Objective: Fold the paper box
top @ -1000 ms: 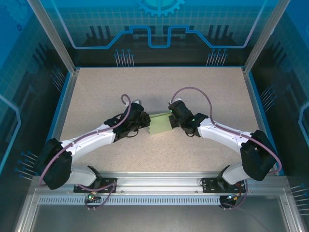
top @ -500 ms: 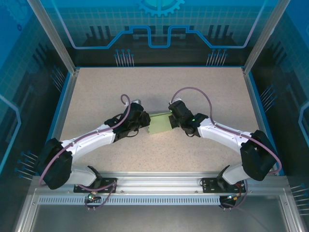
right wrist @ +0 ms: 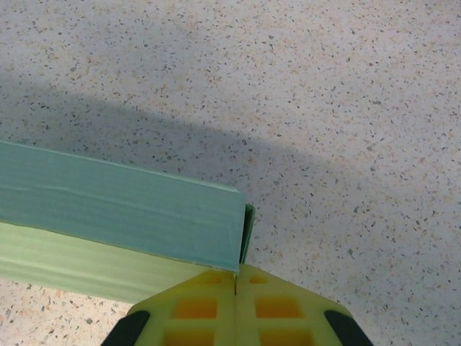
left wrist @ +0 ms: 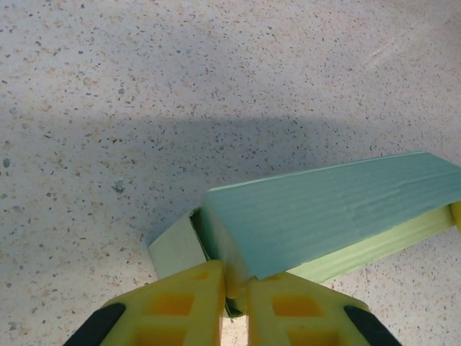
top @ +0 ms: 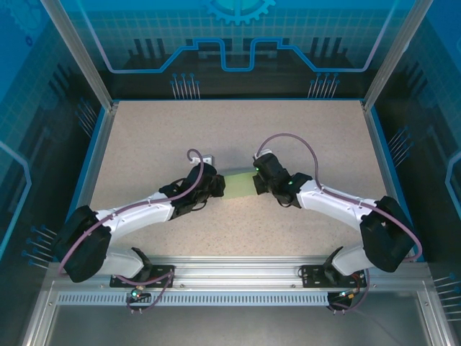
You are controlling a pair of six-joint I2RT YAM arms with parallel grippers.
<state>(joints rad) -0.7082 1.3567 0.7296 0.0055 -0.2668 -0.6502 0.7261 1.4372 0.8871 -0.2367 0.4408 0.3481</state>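
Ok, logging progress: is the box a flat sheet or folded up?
Folded up: the box shows a top face and a side wall meeting along a crease. Whether its ends are closed, cannot tell.

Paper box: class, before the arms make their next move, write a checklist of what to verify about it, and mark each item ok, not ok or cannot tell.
1. Left hand grips one end of the paper box: ok, its fingers are pinched on the card.
2. Right hand grips the opposite end: ok, shut on the corner edge.
3. Long panels are folded into a rectangular body: ok.
4. End flap by the left hand is tucked flush: not ok, a dark gap shows beside it.
5. Box is lifted off the table: cannot tell.
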